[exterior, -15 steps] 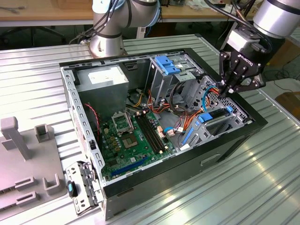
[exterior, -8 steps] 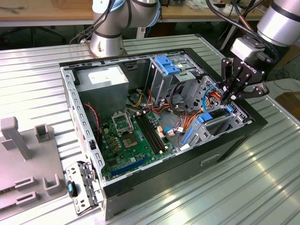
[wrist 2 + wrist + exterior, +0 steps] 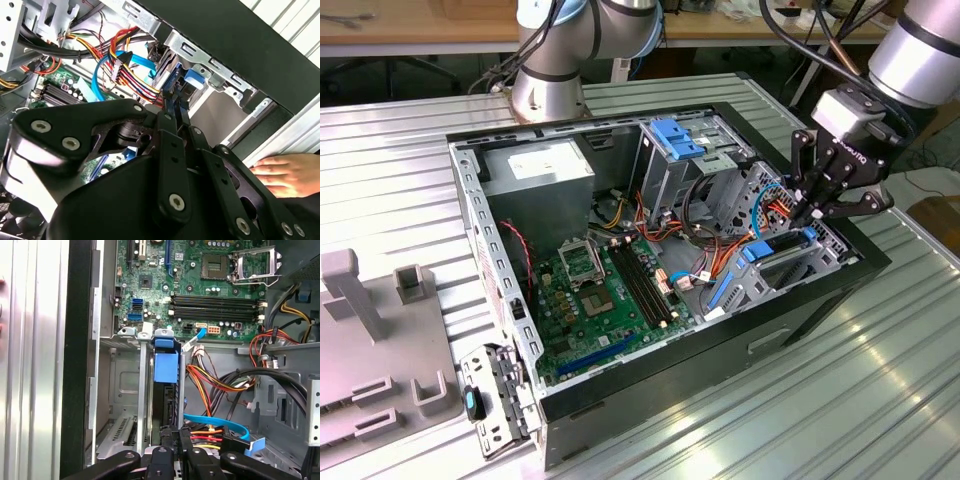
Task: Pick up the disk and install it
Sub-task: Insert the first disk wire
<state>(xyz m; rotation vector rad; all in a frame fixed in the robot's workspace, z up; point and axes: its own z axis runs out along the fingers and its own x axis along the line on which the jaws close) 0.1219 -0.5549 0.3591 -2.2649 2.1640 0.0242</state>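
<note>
While coloured cables (image 3: 215, 385) crowd beside it, the end effector (image 3: 817, 212) pinches the blue-framed disk (image 3: 165, 390) inside its perforated metal bay (image 3: 125, 405).

Ribbed metal tabletop (image 3: 400, 150); wooden bench (image 3: 420, 35) behind.

Ribbed metal table (image 3: 400, 160), silver, slats running across. Open black computer case (image 3: 800, 310) lying on its side across the middle. Grey fixture plate (image 3: 370, 390) with upright blocks at the edge on the exterior view's left. Robot base (image 3: 548, 85) mounted at the far edge. A hand (image 3: 285, 172) flat on the slats beside the case.
</note>
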